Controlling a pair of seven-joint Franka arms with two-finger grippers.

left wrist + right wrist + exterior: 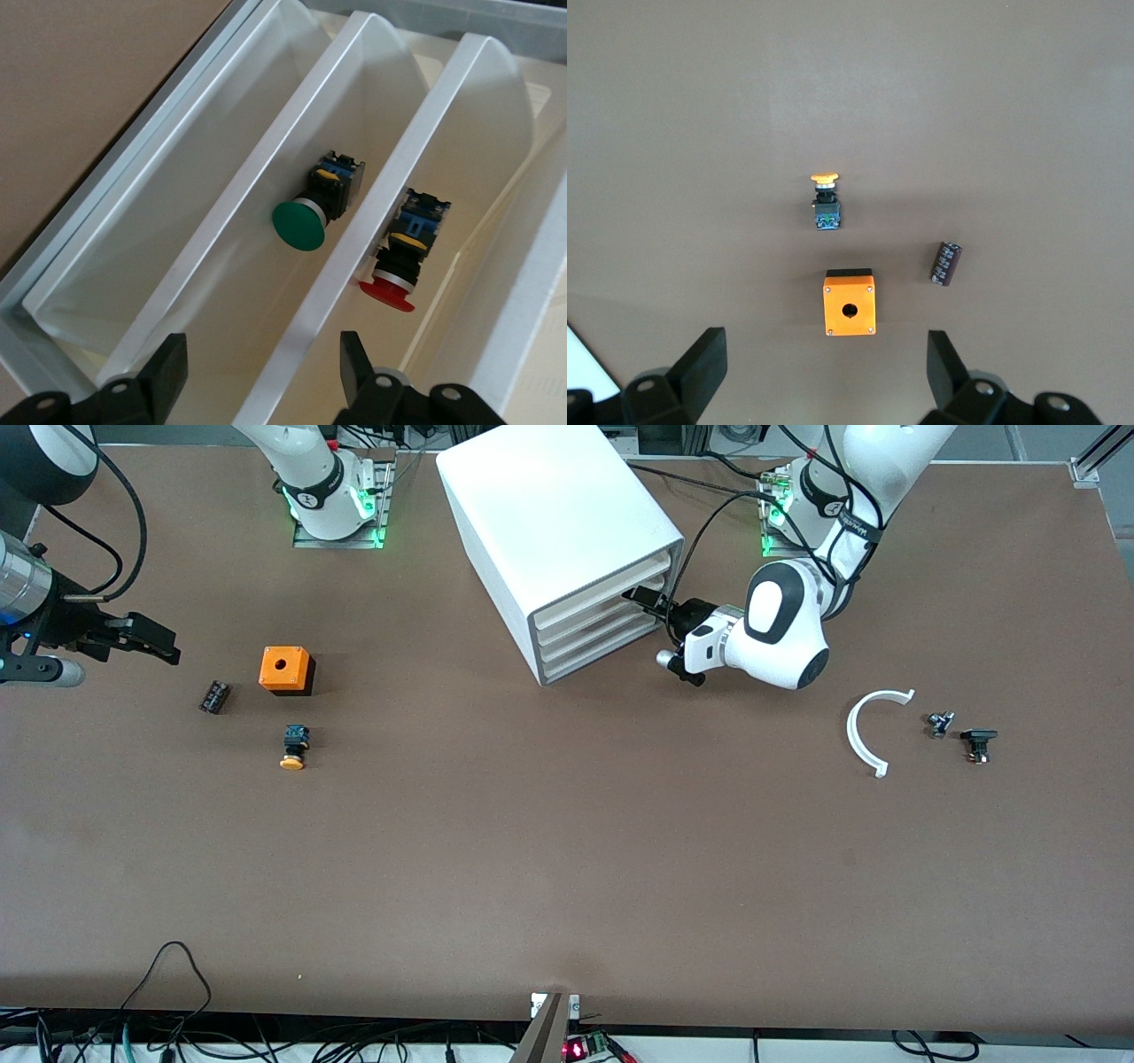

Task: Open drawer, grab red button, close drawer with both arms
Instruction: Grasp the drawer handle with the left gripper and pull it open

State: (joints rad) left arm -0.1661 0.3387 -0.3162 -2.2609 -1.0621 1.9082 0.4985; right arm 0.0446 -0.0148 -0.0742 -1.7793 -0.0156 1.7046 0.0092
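Lowest on the table in the front view, toward the right arm's end, lies an orange button (293,748). That is not the one we want. Just above it in the frame sits an orange box (286,669).

Higher, at the edge of the frame, the right gripper (152,644) hangs over that end of the table. Its jaws are spread wide and hold nothing. This arm waits.

In the upper middle of the frame stands the cabinet (558,514). The left gripper (649,600) is at its front, up by the top drawers. The left wrist view shows its fingers (168,367) apart, with one drawer's (306,266) thin front edge between them. I cannot tell if they touch it yet.

The red button (394,288) lies inside a drawer, right next to that edge. A green button (299,225) lies in the next drawer.

The step now is to open the drawer. First make sure the edge belongs to the red button's drawer, not the green one's. Then pinch the edge snugly and pull straight out, the way the cabinet faces. Pull slowly, because a crooked tug might jam the drawer or drag the whole cabinet along.
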